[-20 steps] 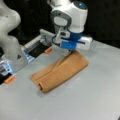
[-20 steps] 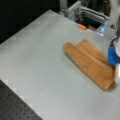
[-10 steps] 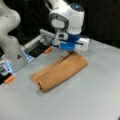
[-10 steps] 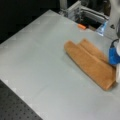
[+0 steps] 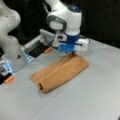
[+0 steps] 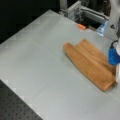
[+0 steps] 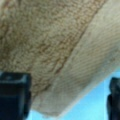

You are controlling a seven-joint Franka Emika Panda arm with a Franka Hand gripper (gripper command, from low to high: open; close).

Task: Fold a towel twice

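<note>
Front view, surface: grey table (image 5: 100,90), black backdrop behind it.
Front view, surroundings: more of the same white arm (image 5: 8,30) stands at the left; an orange tab (image 5: 48,50) lies near a metal frame (image 5: 37,42).
Front view, towel: the towel (image 5: 60,72) lies folded into a long strip.
Front view, gripper: the gripper (image 5: 73,53) sits low at the strip's far right end.
Front view, opposite side: towel (image 6: 90,65) on the table (image 6: 37,62), right of centre; gripper (image 6: 115,79) at the right edge.
Wrist view: towel (image 7: 55,45) fills the frame; both dark fingers (image 7: 13,96) stand wide apart, its corner between them, nothing clamped.
</note>
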